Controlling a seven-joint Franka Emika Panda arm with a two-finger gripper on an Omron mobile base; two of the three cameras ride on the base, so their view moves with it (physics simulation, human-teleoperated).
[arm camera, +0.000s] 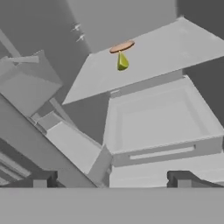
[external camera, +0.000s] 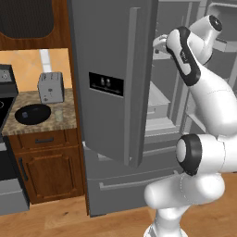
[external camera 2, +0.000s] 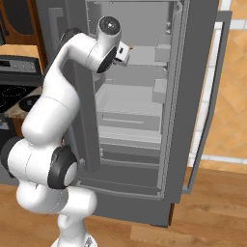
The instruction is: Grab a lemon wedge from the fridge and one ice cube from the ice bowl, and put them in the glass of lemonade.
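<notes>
Hand view: my gripper (arm camera: pixel 109 178) is hovering with fingertips spread apart, gripping nothing | lemon wedge (arm camera: pixel 122 61) is sitting on an upper shelf (arm camera: pixel 175 48) inside the open fridge (external camera: pixel 111 60), just beside a flat orange-brown item (arm camera: pixel 121 46)

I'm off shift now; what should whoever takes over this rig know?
Gripper: open, empty, inside the open fridge, short of the shelf.
Lemon wedge: on an upper fridge shelf, beside a flat orange-brown item, untouched.
Ice bowl and glass of lemonade: on the counter by the toaster. Ice cube too small to make out.
Done: fridge opened.
Left: grab wedge, then ice cube, and put both in the glass.
</notes>
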